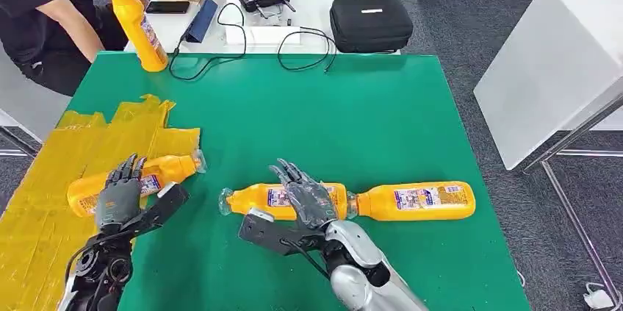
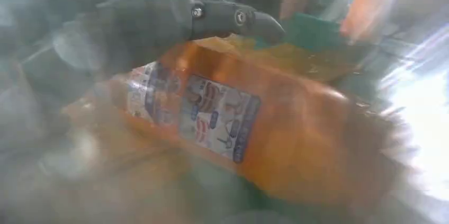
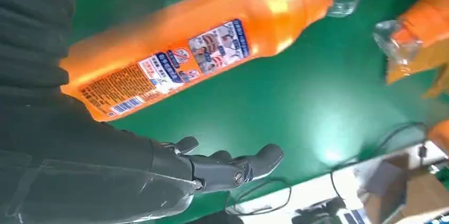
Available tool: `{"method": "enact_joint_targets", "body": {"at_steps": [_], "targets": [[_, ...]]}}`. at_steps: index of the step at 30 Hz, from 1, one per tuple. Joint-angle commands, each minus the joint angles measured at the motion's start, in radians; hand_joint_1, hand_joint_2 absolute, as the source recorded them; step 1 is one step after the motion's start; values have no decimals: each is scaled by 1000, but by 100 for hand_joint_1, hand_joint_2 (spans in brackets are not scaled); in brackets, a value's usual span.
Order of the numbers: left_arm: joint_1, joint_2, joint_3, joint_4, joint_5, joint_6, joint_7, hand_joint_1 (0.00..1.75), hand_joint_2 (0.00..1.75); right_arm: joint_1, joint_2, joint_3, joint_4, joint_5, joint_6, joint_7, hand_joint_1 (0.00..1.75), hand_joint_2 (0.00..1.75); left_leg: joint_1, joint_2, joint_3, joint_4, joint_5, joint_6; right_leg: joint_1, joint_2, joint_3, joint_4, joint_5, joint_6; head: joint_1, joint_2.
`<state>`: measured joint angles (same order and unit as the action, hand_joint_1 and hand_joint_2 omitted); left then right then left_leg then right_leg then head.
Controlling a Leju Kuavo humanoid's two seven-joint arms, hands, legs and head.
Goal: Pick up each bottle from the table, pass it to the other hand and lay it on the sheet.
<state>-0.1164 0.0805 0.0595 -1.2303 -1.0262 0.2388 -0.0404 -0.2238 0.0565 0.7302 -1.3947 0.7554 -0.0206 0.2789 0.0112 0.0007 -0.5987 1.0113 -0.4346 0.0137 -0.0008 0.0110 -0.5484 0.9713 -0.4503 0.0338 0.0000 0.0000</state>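
Hovering spread and empty, right hand (image 1: pixel 312 201) is sitting over middle bottle (image 1: pixel 283 199), long axis lying crosswise, left hand (image 1: pixel 120 195) farther off.

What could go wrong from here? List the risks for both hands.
1. The left hand lies over the bottle on the yellow sheet; that bottle is round and on its side, so it may roll off.
2. The right hand hovers open over the middle bottle, whose base sits close to the right bottle's cap; grasping may knock that one.
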Motion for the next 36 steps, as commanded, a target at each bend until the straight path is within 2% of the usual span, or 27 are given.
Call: {"method": "enact_joint_targets", "body": {"at_steps": [1,5,9,11,16,19,26,32,36], "targets": [[-19,-11,20,47,42,3,-23,0,0,-50,2,6,102,7,11,11,0,175,-1,1,3,-1,0,0,0,0,3,0,0,0,0,0],[37,-95,93,-111,262,53,-166,0,0,-52,1,-15,123,36,15,25,0,175,0,1,3,0,-1,0,0,0,3,-1,0,0,0,0],[106,-183,142,-298,514,20,-252,0,0,-36,-12,-22,125,61,18,32,0,175,0,0,2,0,-1,1,0,-1,3,0,-1,0,0,0],[133,-203,143,-366,596,-4,-272,0,0,-33,-19,-21,131,77,19,39,0,175,0,0,3,0,-2,1,0,-1,3,-1,-1,1,0,0],[179,-222,111,-470,680,-39,-302,0,0,-68,-35,-5,187,169,33,83,0,175,0,1,1,0,-1,0,0,0,1,-1,0,0,0,0],[178,-233,78,-520,694,-42,-299,0,0,-96,-17,-13,222,199,55,104,0,175,-1,1,2,0,-1,0,0,0,2,0,0,0,0,0],[176,-228,59,-526,731,-48,-307,0,0,-124,11,-12,342,223,92,105,0,175,0,1,2,0,0,0,0,0,2,-1,0,0,0,0],[160,-225,44,-533,738,-53,-280,0,0,-136,21,-5,362,228,117,116,0,175,0,0,3,0,-1,0,0,-1,2,0,0,0,0,0],[155,-221,16,-508,761,-60,-294,0,0,-172,59,-30,566,226,95,89,0,175,0,0,4,-1,0,0,0,-1,4,-1,0,0,0,0]]}}
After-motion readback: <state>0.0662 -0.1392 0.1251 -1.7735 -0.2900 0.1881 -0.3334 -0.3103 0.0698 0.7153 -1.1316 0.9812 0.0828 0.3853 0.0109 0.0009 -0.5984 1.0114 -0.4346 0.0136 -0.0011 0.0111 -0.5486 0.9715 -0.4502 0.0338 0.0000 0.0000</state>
